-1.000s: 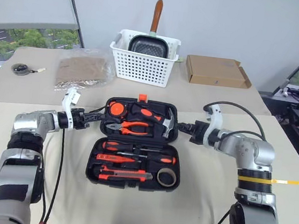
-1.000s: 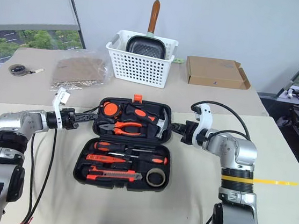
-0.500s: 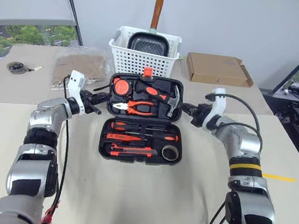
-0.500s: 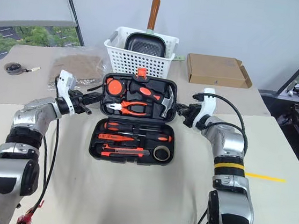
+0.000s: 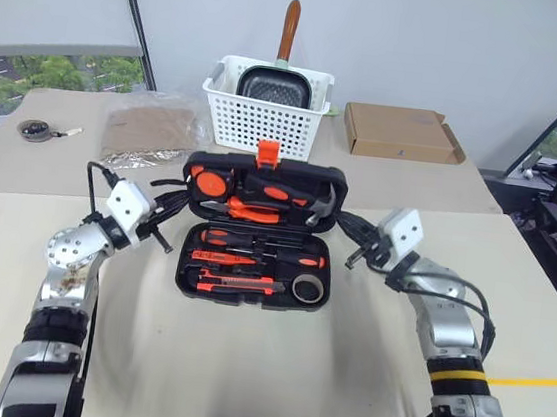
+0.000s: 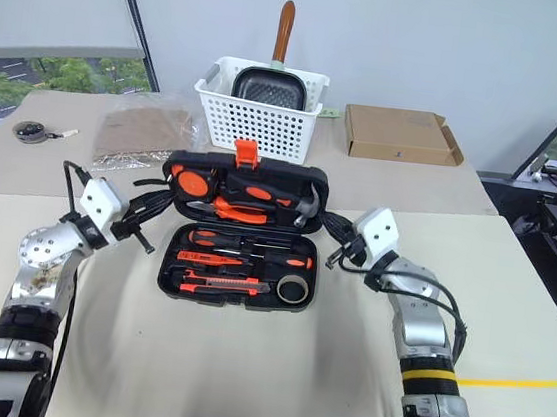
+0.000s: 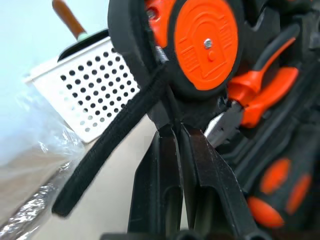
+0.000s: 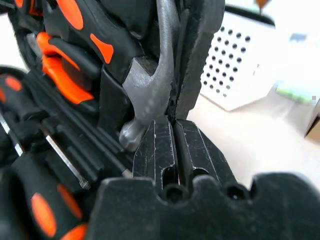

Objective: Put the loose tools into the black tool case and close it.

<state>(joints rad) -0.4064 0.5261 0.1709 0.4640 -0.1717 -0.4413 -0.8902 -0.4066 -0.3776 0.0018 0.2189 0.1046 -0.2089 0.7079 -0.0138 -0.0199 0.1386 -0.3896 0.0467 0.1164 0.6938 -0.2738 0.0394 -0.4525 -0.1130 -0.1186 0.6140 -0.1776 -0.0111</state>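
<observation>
lid (image 5: 260,191) half-raised between grippers | left gripper (image 5: 170,214), right gripper (image 5: 342,225) closed, flanking its side edges (hinge axis crosswise) | base (image 5: 254,294) below-forward

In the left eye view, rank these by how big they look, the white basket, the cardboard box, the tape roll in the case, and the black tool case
1. Black tool case, largest.
2. White basket.
3. Cardboard box, looks close to the basket; both sit farther back, so their order is unsure.
4. Tape roll, smallest.
</observation>
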